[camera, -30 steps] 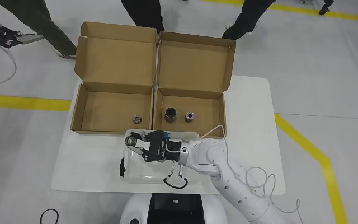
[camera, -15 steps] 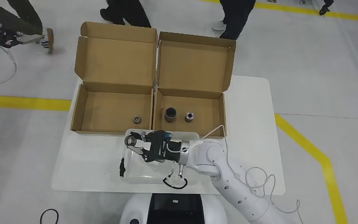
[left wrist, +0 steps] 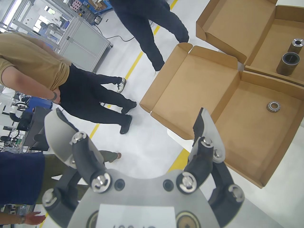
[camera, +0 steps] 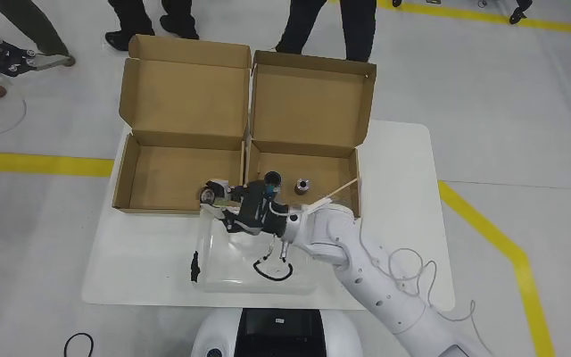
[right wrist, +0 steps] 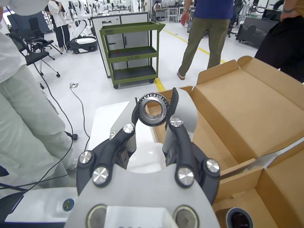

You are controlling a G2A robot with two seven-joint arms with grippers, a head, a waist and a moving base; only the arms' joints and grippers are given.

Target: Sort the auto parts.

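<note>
Holding a ring bearing tight by its sides, the R gripper hangs at the front wall of the L box, prob. since a twin ring lies inside. Two tubes sit in the R box. L gripper is wide, w/ nothing in it.

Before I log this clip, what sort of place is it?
Probably a robotics lab or factory-style workshop: yellow floor lines, a green wheeled cart, and white humanoid robots standing in the background.
</note>
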